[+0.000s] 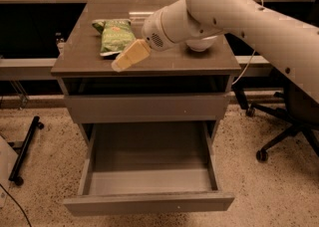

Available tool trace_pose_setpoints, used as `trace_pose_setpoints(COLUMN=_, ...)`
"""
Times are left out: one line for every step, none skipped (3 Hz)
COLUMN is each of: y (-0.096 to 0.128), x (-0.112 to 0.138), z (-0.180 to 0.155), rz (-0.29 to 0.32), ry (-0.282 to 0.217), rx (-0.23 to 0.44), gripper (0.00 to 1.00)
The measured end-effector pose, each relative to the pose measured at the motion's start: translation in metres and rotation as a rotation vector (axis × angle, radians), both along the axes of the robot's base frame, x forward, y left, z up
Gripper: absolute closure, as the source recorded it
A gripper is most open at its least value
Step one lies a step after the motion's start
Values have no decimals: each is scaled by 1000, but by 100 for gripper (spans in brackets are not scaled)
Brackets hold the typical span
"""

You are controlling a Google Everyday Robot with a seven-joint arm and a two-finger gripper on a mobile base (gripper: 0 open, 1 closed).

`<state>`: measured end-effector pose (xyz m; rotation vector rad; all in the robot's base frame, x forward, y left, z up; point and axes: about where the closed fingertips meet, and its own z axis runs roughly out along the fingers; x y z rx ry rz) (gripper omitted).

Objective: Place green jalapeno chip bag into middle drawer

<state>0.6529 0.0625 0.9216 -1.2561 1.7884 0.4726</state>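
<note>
The green jalapeno chip bag [115,36] lies flat on the left part of the cabinet top [164,61]. My gripper [118,64] is a tan wedge at the end of the white arm [224,7]. It hangs just above the top near the front edge, right by the bag's near corner, and holds nothing that I can see. The middle drawer [149,204] is pulled out wide below, and its grey inner floor [149,181] is bare. A white bowl [202,45] sits on the right part of the top, mostly hidden behind the arm.
A plain flat drawer front [147,107] is closed above the open drawer. A black office chair [291,121] stands to the right. A black wheeled stand [25,146] stands on the speckled floor to the left. A rail and windows run behind the cabinet.
</note>
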Motion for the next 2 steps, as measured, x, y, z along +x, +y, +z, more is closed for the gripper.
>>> trace_pose_setpoints(y=17, x=36, z=-1, rz=-50, ry=-43, rx=85, gripper=0)
trace_pose_setpoints(y=29, x=62, z=-6, rz=-71, ry=-53, rx=132, gripper=0)
